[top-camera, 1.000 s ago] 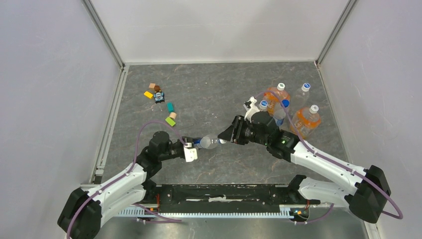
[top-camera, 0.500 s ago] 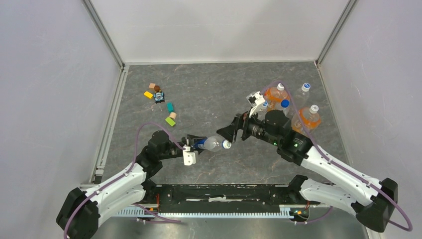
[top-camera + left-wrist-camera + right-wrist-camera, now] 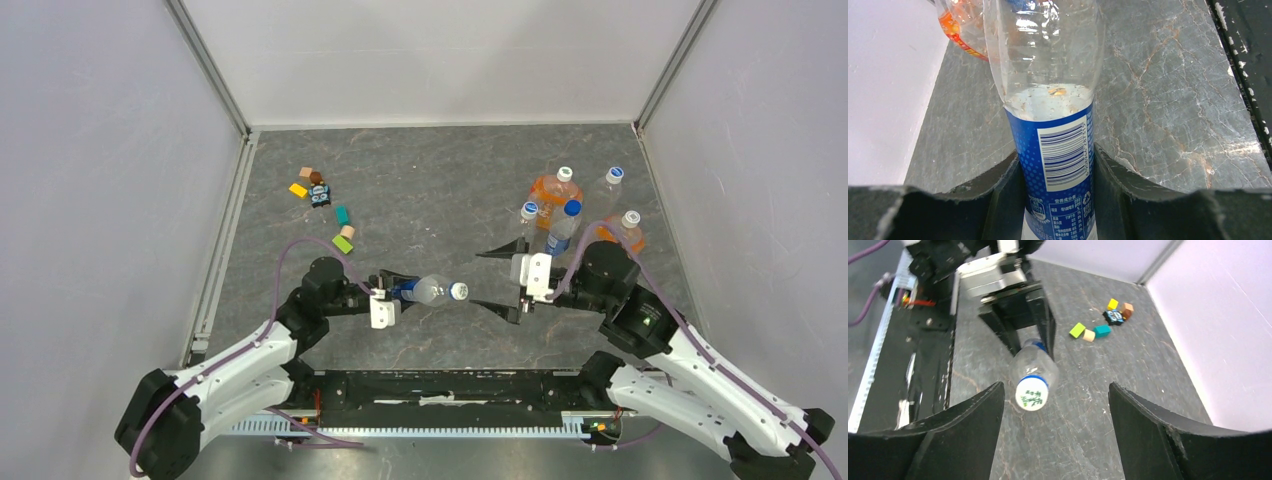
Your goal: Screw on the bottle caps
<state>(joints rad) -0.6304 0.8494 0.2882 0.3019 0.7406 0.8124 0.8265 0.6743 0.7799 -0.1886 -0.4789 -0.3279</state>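
Sitting in left jaws, the bottle [image 3: 1058,150] points cap [image 3: 1031,394] toward right jaws.

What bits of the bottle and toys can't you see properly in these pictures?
Left wrist view: the blue-label bottle has its neck cut off by the top edge and its base by the bottom edge.
Right wrist view: the green marks on the white cap are too blurred to read.
Top view: the toy figure is too small to show a face.
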